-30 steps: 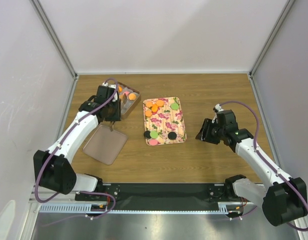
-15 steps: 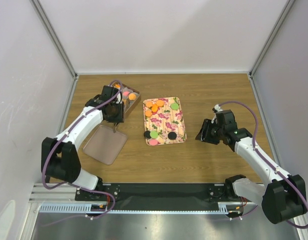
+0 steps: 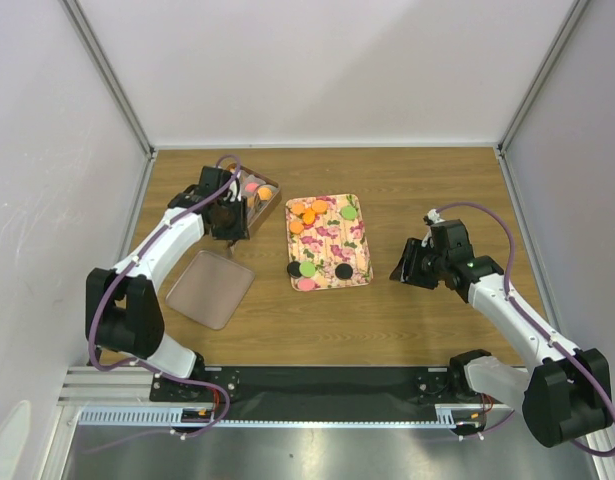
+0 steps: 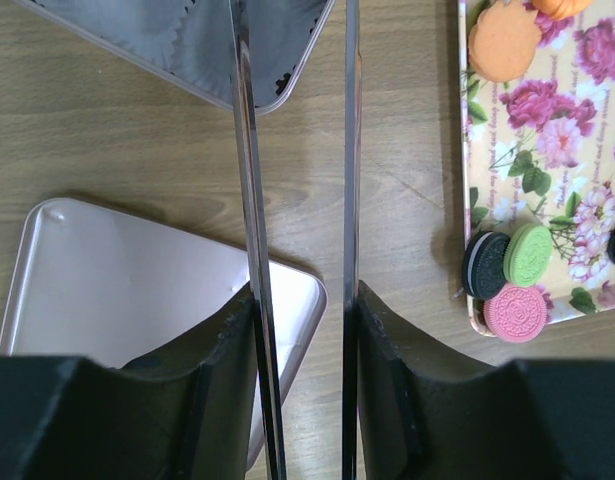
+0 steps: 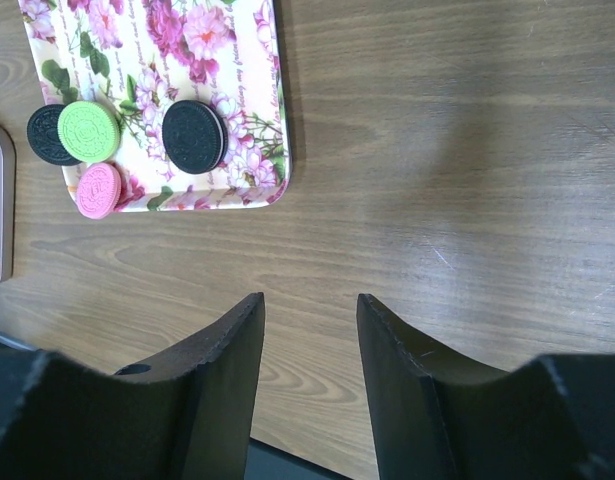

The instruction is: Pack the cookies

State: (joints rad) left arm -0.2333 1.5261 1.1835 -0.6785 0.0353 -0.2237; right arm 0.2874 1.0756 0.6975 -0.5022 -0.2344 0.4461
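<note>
Several cookies lie on the floral tray point(image 3: 329, 243): orange ones point(image 3: 307, 212) at its far end, and green point(image 3: 308, 268), pink point(image 3: 306, 284) and black point(image 3: 343, 270) ones near. More cookies sit in the metal tin point(image 3: 257, 195). My left gripper point(image 3: 227, 212) is at the tin's near edge, shut on metal tongs point(image 4: 249, 150). Their two blades stand apart with nothing between them. In the left wrist view, the tray point(image 4: 587, 190) is at the right, with black point(image 4: 484, 265), green point(image 4: 529, 254) and pink point(image 4: 515, 312) cookies. My right gripper point(image 3: 402, 268) is open and empty, right of the tray.
The tin's lid point(image 3: 209, 288) lies flat, near and left of the tray, and shows under the tongs point(image 4: 117, 290). The tin point(image 4: 187, 40) holds a crinkled paper cup. In the right wrist view my gripper point(image 5: 309, 300) hovers over bare wood near the tray point(image 5: 242, 195).
My left gripper with the tongs has come down a little at the tin's near edge. The right arm has barely moved.
</note>
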